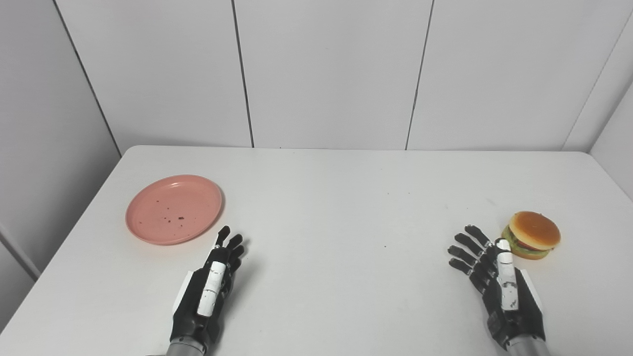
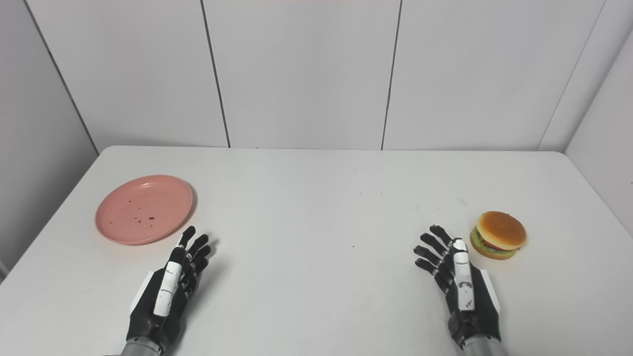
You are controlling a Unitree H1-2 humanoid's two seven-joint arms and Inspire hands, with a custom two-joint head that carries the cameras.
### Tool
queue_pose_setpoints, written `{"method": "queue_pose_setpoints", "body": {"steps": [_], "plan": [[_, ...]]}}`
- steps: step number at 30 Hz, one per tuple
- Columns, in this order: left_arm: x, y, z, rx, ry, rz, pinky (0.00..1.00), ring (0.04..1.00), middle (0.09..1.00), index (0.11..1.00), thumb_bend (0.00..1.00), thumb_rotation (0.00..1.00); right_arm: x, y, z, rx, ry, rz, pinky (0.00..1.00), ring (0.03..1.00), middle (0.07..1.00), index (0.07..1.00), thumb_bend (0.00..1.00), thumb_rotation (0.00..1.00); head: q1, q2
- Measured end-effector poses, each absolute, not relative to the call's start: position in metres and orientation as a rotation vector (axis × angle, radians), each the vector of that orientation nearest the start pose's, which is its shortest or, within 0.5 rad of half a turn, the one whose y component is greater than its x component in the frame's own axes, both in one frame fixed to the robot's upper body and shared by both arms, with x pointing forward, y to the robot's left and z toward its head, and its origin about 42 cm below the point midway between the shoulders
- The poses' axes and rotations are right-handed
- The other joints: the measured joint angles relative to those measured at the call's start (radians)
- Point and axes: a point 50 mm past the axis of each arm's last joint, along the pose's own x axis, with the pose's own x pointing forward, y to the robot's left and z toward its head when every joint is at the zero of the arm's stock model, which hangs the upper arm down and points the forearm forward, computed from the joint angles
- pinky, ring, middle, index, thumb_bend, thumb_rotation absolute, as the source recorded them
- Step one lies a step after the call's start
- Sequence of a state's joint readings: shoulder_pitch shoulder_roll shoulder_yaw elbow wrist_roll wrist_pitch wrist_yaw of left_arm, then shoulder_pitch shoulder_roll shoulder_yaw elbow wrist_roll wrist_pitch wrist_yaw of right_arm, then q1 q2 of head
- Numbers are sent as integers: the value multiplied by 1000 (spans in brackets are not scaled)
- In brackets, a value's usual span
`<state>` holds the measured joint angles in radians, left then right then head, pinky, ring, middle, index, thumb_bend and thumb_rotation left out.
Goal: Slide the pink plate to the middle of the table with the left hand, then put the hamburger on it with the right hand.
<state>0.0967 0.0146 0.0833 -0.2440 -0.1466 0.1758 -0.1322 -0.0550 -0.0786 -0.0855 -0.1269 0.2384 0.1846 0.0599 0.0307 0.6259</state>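
Beside the pink plate (image 1: 173,209), left hand (image 1: 210,284) rests open.

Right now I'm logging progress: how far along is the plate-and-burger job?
Nothing is done yet. The pink plate sits at the table's left, the hamburger at the right. Both the left hand and right hand are open, holding nothing. Sliding and placing both remain.
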Motion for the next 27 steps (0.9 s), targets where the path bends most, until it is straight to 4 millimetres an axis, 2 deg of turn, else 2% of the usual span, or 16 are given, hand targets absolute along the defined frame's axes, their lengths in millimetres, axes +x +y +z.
{"method": "queue_pose_setpoints", "body": {"steps": [2,4,6,8,10,11,16,17,19,20,22,24,27], "plan": [[251,234,124,-123,13,-51,1000,967,959,1000,925,867,301,-250,136,157,-11,33,795,786,826,851,827,1000,15,-12],[252,233,122,-108,8,-53,1000,968,960,1000,934,869,302,-252,135,163,-16,35,801,789,827,857,820,1000,60,-43],[252,230,120,-98,6,-55,1000,969,960,1000,944,871,305,-255,131,177,-20,37,808,790,827,859,823,1000,75,-52],[254,227,119,-83,0,-56,1000,971,962,1000,935,873,308,-260,129,177,-26,42,815,795,831,862,822,1000,109,-77],[255,224,117,-73,-5,-61,1000,978,967,1000,919,878,310,-265,128,171,-36,43,811,793,829,866,821,1000,121,-84],[256,223,116,-72,-6,-61,1000,980,969,1000,913,879,311,-267,126,168,-37,45,809,792,829,870,820,1000,147,-109],[258,216,109,-76,-24,-54,1000,988,974,1000,878,892,319,-276,123,165,-57,49,816,798,837,873,796,1000,172,-140],[259,214,108,-75,-29,-53,1000,992,977,1000,867,896,321,-278,123,165,-56,49,818,802,843,871,795,1000,185,-159],[261,212,107,-69,-33,-54,1000,994,979,1000,859,899,325,-281,121,160,-55,53,820,804,845,869,793,1000,189,-167],[262,212,105,-65,-33,-54,1000,995,980,1000,855,899,326,-282,121,158,-58,55,823,806,846,873,797,1000,199,-188],[262,211,103,-61,-36,-54,1000,997,984,1000,858,896,329,-284,121,162,-65,58,823,806,844,875,794,1000,199,-189],[264,210,103,-56,-46,-57,1000,997,985,1000,867,888,332,-286,119,163,-62,59,822,804,844,874,794,1000,213,-219],[265,209,101,-44,-56,-58,1000,994,984,1000,874,875,336,-289,118,163,-62,56,824,803,843,874,808,1000,218,-232]]}}
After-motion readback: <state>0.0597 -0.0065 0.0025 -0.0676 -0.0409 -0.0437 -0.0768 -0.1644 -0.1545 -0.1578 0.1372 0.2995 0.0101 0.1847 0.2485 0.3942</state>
